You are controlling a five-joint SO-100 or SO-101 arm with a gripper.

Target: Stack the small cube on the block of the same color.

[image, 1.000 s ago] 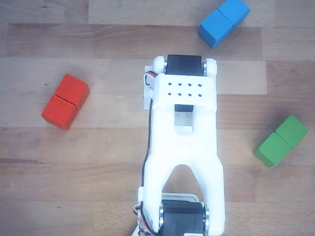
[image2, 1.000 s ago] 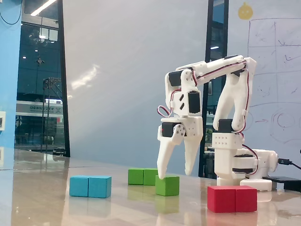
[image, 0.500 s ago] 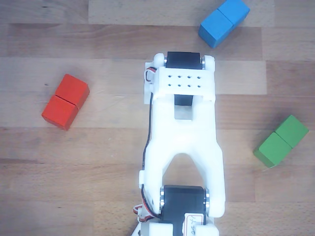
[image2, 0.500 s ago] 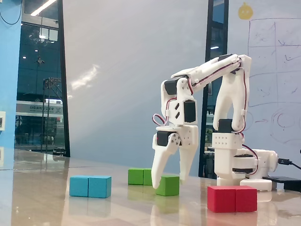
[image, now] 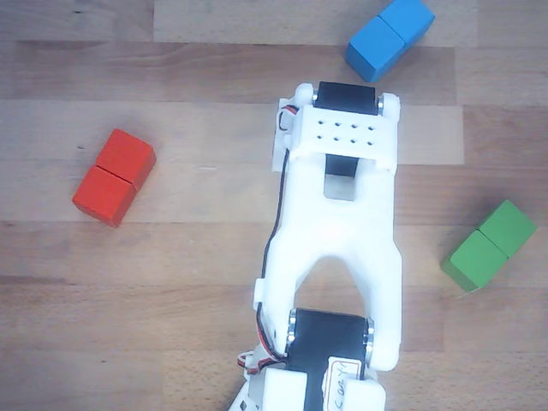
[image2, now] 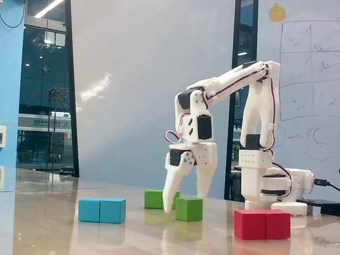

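In the fixed view the small cube (image2: 189, 209), plain green, rests on the table. My gripper (image2: 184, 203) hangs open over it, fingertips near table height. One finger (image2: 171, 186) stands left of the cube and the other shows behind its top right; I cannot tell whether either touches it. The green oblong block (image2: 154, 198) lies behind, its right end hidden by that left finger. From above, in the other view, this block (image: 491, 245) lies at the right, while my white arm (image: 338, 248) hides both cube and gripper.
A blue oblong block (image2: 102, 210) lies left of the cube, at top right (image: 387, 36) in the other view. A red oblong block (image2: 262, 224) lies front right, at the left (image: 114, 176) in the other view. The arm's base (image2: 271, 188) stands behind.
The arm has stretched out and the open gripper has come down and leftward in the fixed view, from above the cube to either side of it. The blocks have not moved.
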